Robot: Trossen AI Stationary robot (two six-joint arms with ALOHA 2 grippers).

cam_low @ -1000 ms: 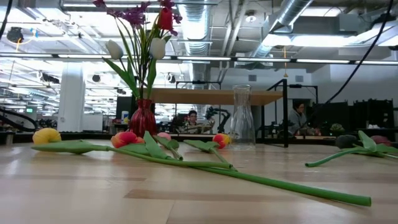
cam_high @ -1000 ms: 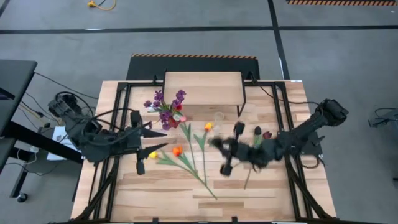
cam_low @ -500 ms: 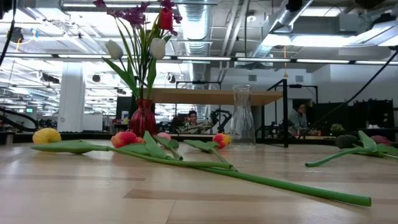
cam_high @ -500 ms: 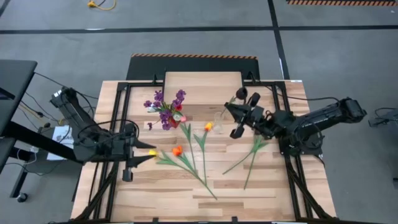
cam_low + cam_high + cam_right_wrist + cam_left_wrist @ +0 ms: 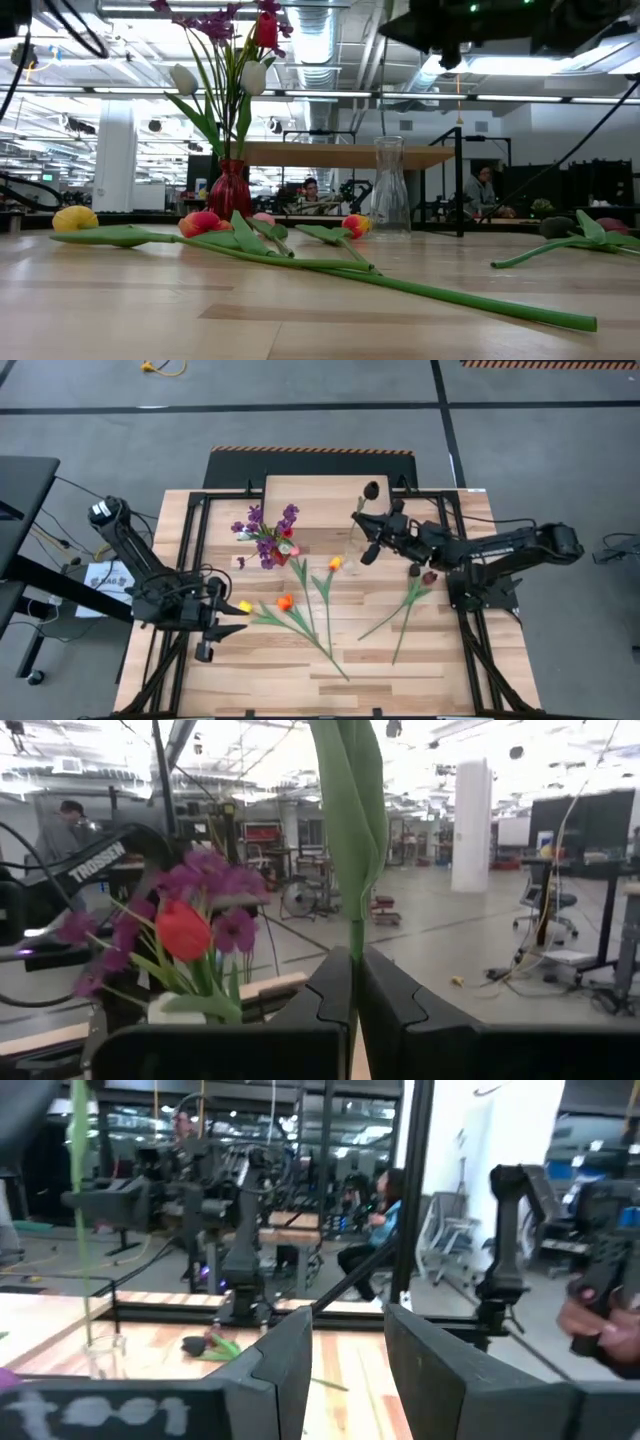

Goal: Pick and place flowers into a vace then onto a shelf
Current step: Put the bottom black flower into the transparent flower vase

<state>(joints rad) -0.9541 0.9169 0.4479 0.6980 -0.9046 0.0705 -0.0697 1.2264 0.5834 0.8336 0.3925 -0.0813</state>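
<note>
My right gripper (image 5: 362,532) is raised beside the clear glass vase (image 5: 352,550) and shut on a dark maroon tulip (image 5: 371,489), whose stem (image 5: 78,1210) stands upright over the vase (image 5: 388,185). Whether the stem's lower end is inside the vase, I cannot tell. The red vase (image 5: 275,552) with purple sprigs and tulips stands near the shelf (image 5: 325,495). Yellow (image 5: 245,607) and orange (image 5: 285,602) tulips and another maroon one (image 5: 430,576) lie flat on the table. My left gripper (image 5: 232,618) waits open near the table's left edge. My right gripper (image 5: 356,970) pinches the maroon tulip's green stem (image 5: 356,935) between its two fingers, just below a long leaf (image 5: 350,810). The fingers lie level, across the stem. The tulip is lifted clear of the table and upright, its head above the fingers.
The light wood shelf (image 5: 340,155) on black legs stands at the far edge, behind both vases. Loose stems (image 5: 305,625) spread over the table's middle, and two more (image 5: 408,605) lie on the right. Black frame bars (image 5: 465,630) run along both sides. People sit in the room beyond.
My right gripper has carried the maroon tulip from above the table's right middle toward the far edge, to the clear vase, and the flower has turned from lying to upright. My left gripper has drawn back toward the table's left and near edges.
</note>
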